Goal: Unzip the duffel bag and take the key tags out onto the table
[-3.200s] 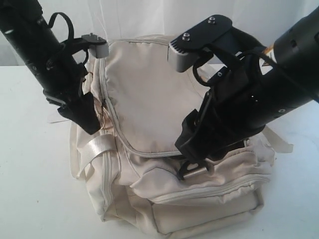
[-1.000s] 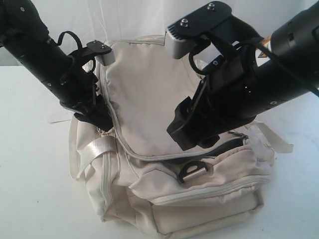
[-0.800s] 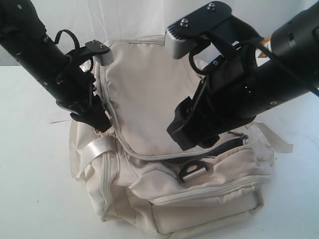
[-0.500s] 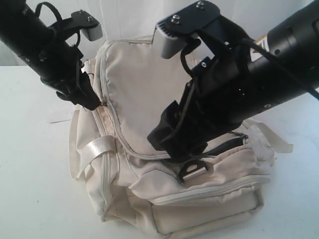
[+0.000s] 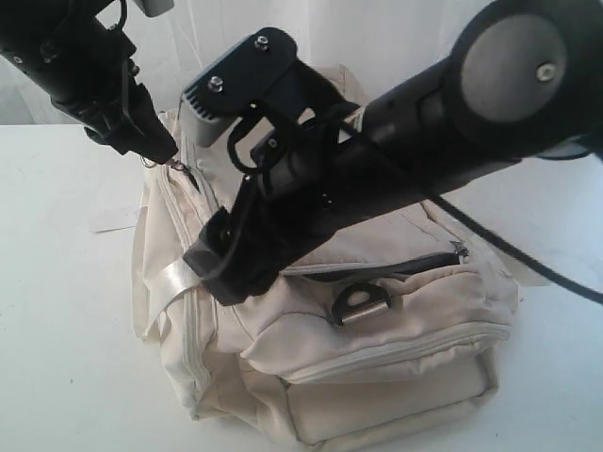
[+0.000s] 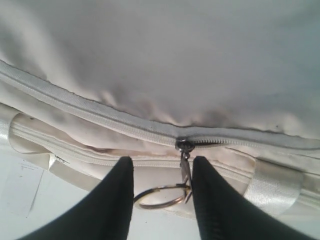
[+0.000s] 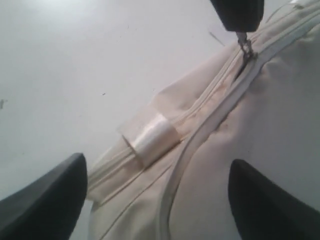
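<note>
Paper tag (image 5: 113, 221): flat and white, lying on the counter (image 5: 57, 330) just left of the bag.
Left end effector (image 5: 153, 143): at the bag's upper left corner, tips angled down onto the top zipper. Its fingers (image 6: 117, 200) are partly closed, and the pull ring (image 6: 160, 196) spans the gap between them and touches both.
Zipper slider (image 6: 185, 145): on the top zipper track, with its pull tab hanging down to the ring.
Satin strap (image 5: 174, 278): a shiny loop on the bag's left side, below the left end effector.
Right end effector (image 5: 221, 278): reaches across the bag to its left half. The jaws stand wide apart over the strap and the zipper seam and hold nothing.
Duffel bag (image 5: 405, 320): cream fabric, resting on the counter at mid-scene, partly hidden by the right arm.
D-ring (image 5: 361, 303): black, on the bag's front face.
Front zipper (image 5: 396, 266): partly open, showing a dark slit above the D-ring.
</note>
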Robot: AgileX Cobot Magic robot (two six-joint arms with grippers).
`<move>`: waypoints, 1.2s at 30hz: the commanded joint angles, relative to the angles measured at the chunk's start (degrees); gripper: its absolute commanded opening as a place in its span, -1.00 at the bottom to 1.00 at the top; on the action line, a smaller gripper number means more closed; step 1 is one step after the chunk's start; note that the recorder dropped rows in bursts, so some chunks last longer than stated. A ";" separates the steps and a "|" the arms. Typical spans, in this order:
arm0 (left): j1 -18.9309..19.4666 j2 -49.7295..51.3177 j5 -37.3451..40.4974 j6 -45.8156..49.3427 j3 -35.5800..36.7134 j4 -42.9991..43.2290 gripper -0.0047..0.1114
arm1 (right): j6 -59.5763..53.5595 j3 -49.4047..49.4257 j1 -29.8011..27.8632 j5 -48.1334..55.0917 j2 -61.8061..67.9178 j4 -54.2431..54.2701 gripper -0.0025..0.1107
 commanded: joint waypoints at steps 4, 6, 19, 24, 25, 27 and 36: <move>0.03 -0.90 2.49 -0.54 -0.27 0.19 -0.92 | -1.48 0.12 1.90 -11.95 6.42 -2.37 0.35; 0.03 -0.90 2.62 -0.54 -0.27 0.19 -0.92 | -1.13 0.12 1.79 -13.59 7.73 -3.96 0.35; 0.03 -0.90 2.62 -0.43 -0.27 0.19 -0.92 | 9.17 0.12 1.70 -15.82 9.71 -19.48 0.01; 0.03 -0.90 1.69 -0.43 -0.27 0.48 -0.92 | 10.43 0.12 1.70 -7.33 9.71 -19.99 -0.83; 0.03 -0.90 1.33 -0.43 -0.27 0.98 -0.92 | 10.43 0.12 1.70 -6.05 9.71 -19.99 -0.93; 0.03 -0.90 0.17 -0.43 -0.27 2.03 -0.92 | 10.43 0.12 1.70 -3.06 9.71 -19.76 -0.96; 0.14 1.21 -3.76 -1.36 -0.27 5.61 -0.92 | 10.43 0.12 1.70 6.64 7.74 -19.76 -0.96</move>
